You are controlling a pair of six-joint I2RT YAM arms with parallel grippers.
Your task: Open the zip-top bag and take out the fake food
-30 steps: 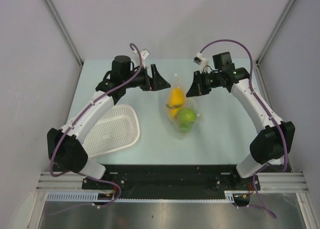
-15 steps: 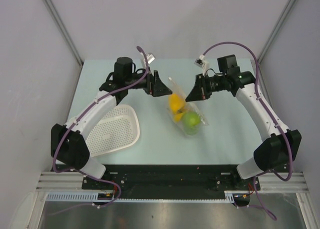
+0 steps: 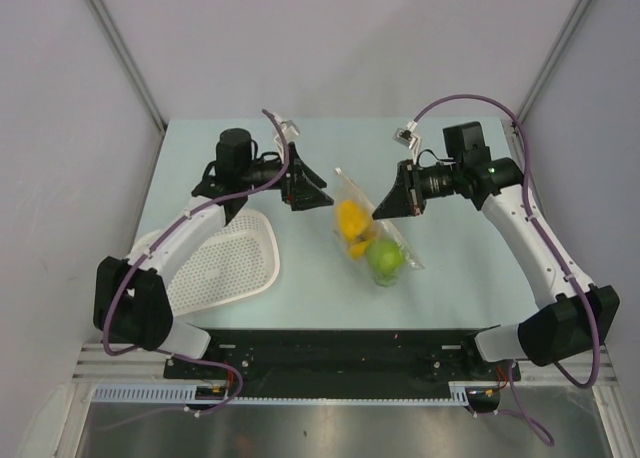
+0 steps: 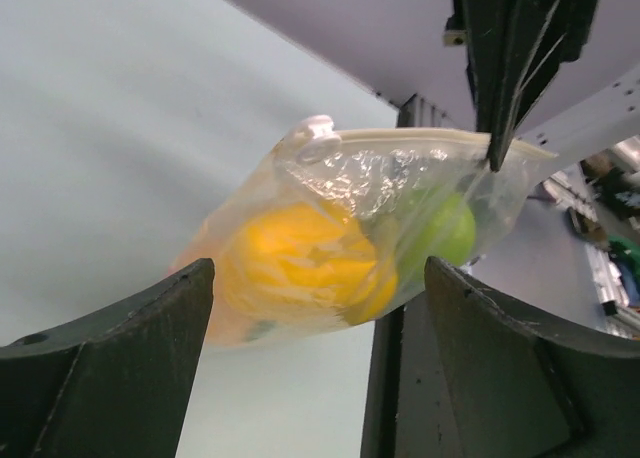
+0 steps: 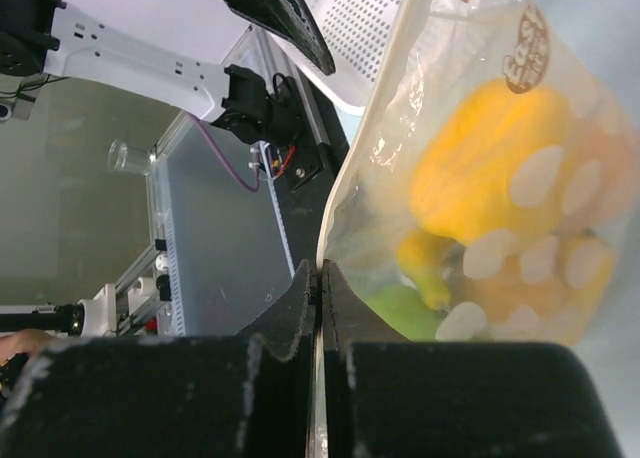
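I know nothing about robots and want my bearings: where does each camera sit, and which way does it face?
Top external: above and behind the arms, looking down at the table; both arms show.
Left wrist: mounted there, facing the zip-top bag past the open left jaws.
Right wrist: mounted there, looking along the shut right jaws pinching that bag.
Shared: all three show the bagged fake food.

You see a pale desk [image 3: 450, 278]. A white perforated basket [image 3: 230, 263] sits on its near left. Can't tell if the zip-top bag [image 3: 375, 233] touches the desk.
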